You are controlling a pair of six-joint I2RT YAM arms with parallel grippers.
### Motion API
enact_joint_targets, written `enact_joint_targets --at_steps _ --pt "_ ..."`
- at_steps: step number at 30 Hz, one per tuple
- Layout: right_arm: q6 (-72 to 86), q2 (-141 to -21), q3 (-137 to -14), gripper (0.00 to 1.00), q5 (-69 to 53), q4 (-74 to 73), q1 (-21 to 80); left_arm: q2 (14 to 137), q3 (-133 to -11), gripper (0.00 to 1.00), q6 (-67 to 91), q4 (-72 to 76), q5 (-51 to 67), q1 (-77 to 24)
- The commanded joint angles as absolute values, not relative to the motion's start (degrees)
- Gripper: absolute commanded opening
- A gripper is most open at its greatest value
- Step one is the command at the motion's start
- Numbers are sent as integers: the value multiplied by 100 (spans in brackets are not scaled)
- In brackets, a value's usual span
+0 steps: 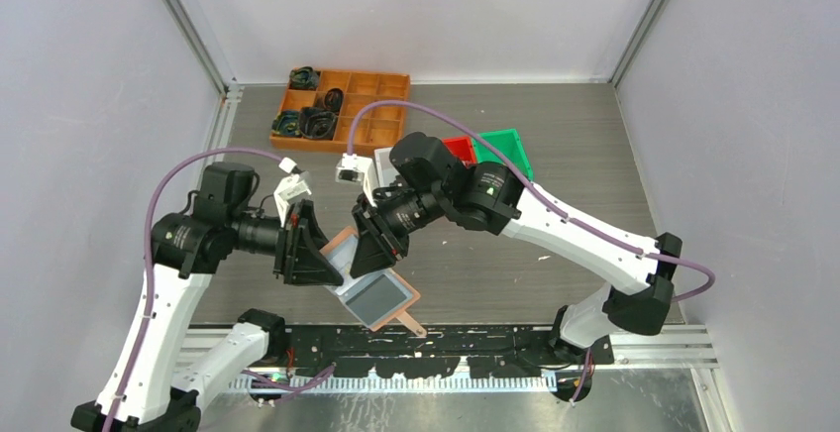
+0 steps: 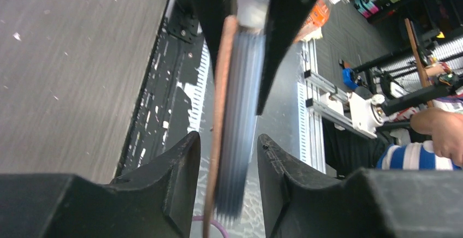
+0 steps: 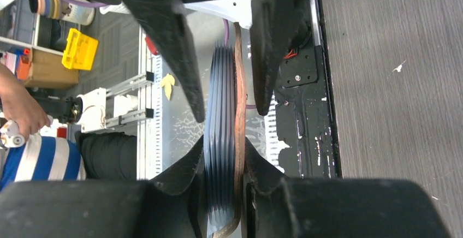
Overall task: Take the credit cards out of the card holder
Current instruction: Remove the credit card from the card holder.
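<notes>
right gripper [image 3: 225, 153] clenched on card holder [image 1: 381, 298] | left gripper [image 2: 226, 140] slack, fingers straddling it | aloft over table [image 1: 594, 155]

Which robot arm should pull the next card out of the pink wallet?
Probably the left. The right end effector is shut on the salmon-pink leather-like folding card holder, holding it, so it is busy. The left end effector stands open astride the bluish plastic sleeves, free to pull from them.
</notes>
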State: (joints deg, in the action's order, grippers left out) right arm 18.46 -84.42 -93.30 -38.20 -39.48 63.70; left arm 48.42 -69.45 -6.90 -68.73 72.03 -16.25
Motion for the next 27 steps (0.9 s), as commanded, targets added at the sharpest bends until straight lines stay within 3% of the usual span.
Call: enact_joint_targets --at_steps 1,7,12,16,19,23,27 --pt "1229 -8485 -10112 1 -4176 -4412 6438 4815 -6832 40 -1301 -7339 7440 -1740" --pt "924 -8817 -10542 2 -4223 -4969 6499 4948 -6939 17 -1457 -7385 7437 -1758" --pt "898 -8829 -10560 25 -4206 -4862 6502 5016 -6903 1 -1468 -7343 7511 -1793" --pt "1370 -8400 -10110 40 -4241 -4085 6320 4910 -6783 0 -842 -6744 7375 -1793" --pt "2440 -7699 -8991 47 -4422 -2419 5969 4654 -6537 0 233 -5588 7173 -1793" --pt "3820 -6880 -7461 48 -4312 -77 5633 4246 -6035 0 1882 -3552 6835 -1793" --pt "3976 -6696 -7252 40 -4033 -57 5626 4250 -5964 0 2423 -3175 6771 -1796"
